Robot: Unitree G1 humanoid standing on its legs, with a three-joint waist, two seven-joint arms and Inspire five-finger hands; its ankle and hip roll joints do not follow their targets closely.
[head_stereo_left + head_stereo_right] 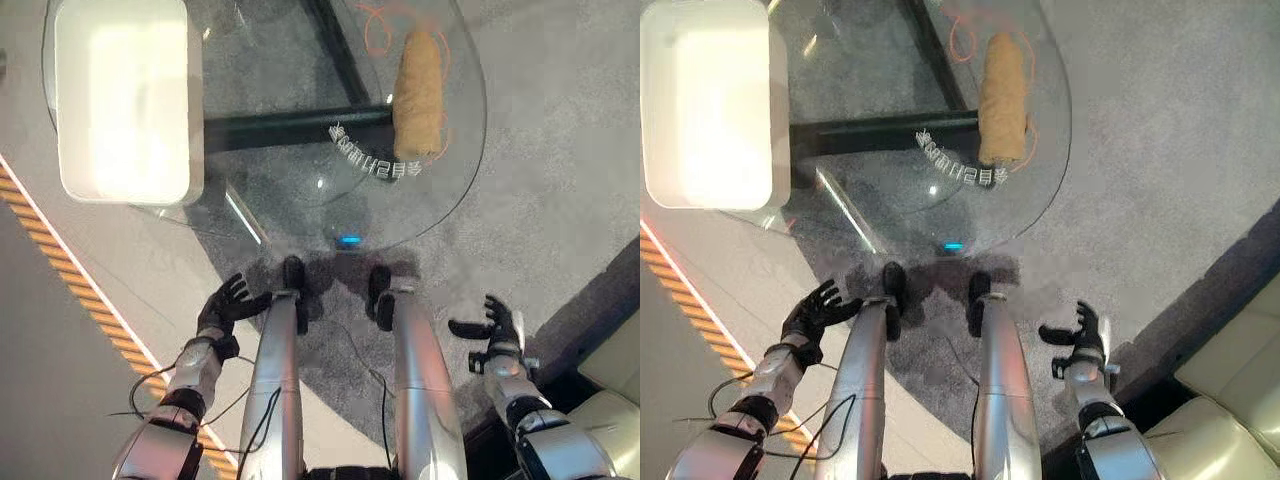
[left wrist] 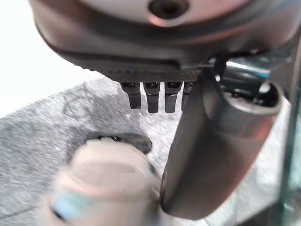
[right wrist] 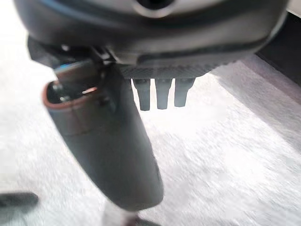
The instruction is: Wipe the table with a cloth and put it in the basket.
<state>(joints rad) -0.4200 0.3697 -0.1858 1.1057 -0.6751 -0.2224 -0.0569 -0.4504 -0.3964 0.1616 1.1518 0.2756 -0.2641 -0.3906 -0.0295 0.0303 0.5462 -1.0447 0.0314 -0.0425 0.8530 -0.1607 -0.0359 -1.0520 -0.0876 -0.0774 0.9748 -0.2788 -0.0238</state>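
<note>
While both arms hang low over the carpet, the left hand and right hand are spread, holding nothing; the wrist views show straight fingers. Farther off, the glass surface carries the rolled tan cloth and white basket, well apart.

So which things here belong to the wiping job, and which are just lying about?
Job:
- rolled tan cloth on the round glass table
- white basket at the table's left edge

Just printed on the glass:
- orange printed line looped beside the cloth
- row of white lettering
</note>
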